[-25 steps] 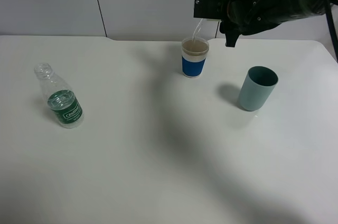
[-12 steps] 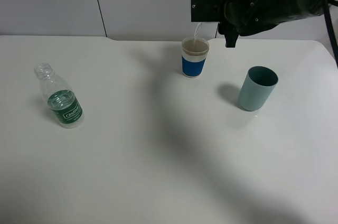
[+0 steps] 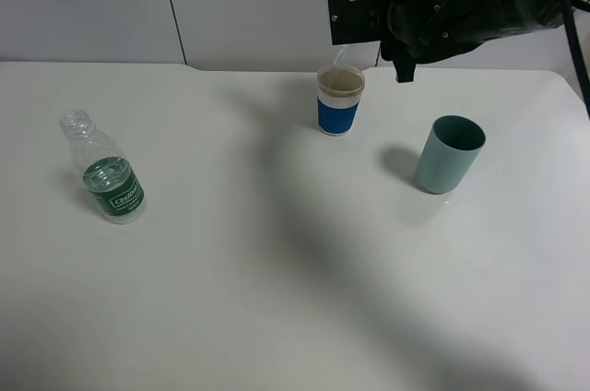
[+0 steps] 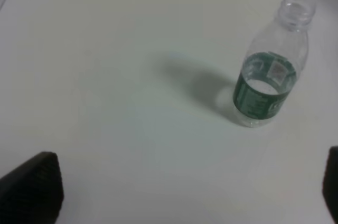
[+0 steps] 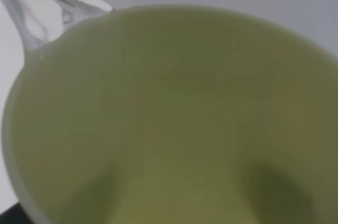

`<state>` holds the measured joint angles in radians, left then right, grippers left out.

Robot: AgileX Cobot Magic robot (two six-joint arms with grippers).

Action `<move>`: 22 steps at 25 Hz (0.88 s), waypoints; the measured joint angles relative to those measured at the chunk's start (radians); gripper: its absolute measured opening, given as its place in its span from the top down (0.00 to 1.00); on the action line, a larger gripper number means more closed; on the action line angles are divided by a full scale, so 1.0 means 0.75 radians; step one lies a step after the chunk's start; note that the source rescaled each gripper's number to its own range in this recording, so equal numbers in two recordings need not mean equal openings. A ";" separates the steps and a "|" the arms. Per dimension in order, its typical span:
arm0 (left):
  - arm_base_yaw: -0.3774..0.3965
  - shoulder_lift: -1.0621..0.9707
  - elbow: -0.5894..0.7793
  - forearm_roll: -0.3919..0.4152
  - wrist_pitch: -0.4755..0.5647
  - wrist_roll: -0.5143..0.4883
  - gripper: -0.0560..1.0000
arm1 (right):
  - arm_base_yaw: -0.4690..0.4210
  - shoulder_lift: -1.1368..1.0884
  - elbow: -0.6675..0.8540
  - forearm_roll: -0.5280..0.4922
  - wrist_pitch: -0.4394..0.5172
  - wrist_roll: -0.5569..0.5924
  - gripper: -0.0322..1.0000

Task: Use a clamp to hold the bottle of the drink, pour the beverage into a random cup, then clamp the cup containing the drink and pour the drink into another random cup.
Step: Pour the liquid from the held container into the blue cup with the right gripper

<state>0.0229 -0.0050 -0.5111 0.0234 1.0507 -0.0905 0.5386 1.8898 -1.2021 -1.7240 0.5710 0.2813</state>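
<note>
The blue-banded paper cup stood upright at about 12 o'clock on the table, catching a thin stream of drink from above. That stream ran off the lip of a pale cup held tilted by the right gripper, clenched on it – the right wrist view showed little beyond its yellowish inside and liquid leaving the rim. Judged as the second pour, well under way, since liquid already sat in the blue-banded cup.

Handling guess: both paper cups were light and soft-walled, easy to crush – grip mid-body, gently. The wet rim could be slippery.

A teal tumbler stood upright at about 2 o'clock, well apart from the blue-banded cup. The bottle, capless, stood at about 9 o'clock, with a little liquid left at label level. It looked light, stiff at the ribbed shoulders and best taken at the label band. The left gripper hung released near it, only dark fingertips showing at the frame edges.

The table was plain white and smooth, with a pale panelled wall behind.
</note>
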 joint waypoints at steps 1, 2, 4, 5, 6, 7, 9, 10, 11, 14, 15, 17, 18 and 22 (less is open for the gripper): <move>0.000 0.000 0.000 0.000 0.000 0.000 0.00 | 0.000 0.000 0.000 0.000 0.001 -0.013 0.97; 0.000 0.000 0.000 0.000 0.000 0.000 0.00 | 0.000 0.000 0.000 0.000 0.005 -0.029 0.97; 0.000 0.000 0.000 0.000 0.000 0.000 0.00 | 0.000 0.000 0.000 0.000 0.017 -0.074 0.97; 0.000 0.000 0.000 0.000 0.000 0.000 0.00 | 0.000 0.000 0.000 0.000 0.024 -0.090 0.97; 0.000 0.000 0.000 0.000 0.000 0.000 0.00 | 0.000 0.000 0.000 0.000 0.030 -0.105 0.97; 0.000 0.000 0.000 0.000 0.000 0.000 0.00 | 0.000 0.000 0.000 -0.001 0.034 -0.125 0.97; 0.000 0.000 0.000 0.000 0.000 0.000 0.00 | 0.000 0.000 0.000 -0.001 0.037 -0.154 0.97; 0.000 0.000 0.000 0.000 0.000 0.000 0.00 | 0.000 0.000 0.000 -0.001 0.037 -0.158 0.97; 0.000 0.000 0.000 0.000 0.000 0.000 0.00 | 0.000 0.000 0.000 -0.001 0.037 -0.161 0.97; 0.000 0.000 0.000 0.000 0.000 0.000 0.00 | 0.000 0.000 0.000 -0.001 0.037 -0.165 0.97; 0.000 0.000 0.000 0.000 0.000 0.000 0.00 | 0.000 0.000 0.000 -0.001 0.037 -0.173 0.97; 0.000 0.000 0.000 0.000 0.000 0.000 0.00 | 0.000 0.000 0.000 -0.002 0.037 -0.248 0.97; 0.000 0.000 0.000 0.000 0.000 0.000 0.00 | 0.000 0.000 0.000 -0.002 0.037 -0.277 0.97; 0.000 0.000 0.000 0.000 0.000 0.000 0.00 | 0.000 0.000 0.000 -0.004 0.037 -0.395 0.97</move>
<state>0.0229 -0.0050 -0.5111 0.0234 1.0507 -0.0905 0.5386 1.8898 -1.2021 -1.7267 0.5985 -0.0148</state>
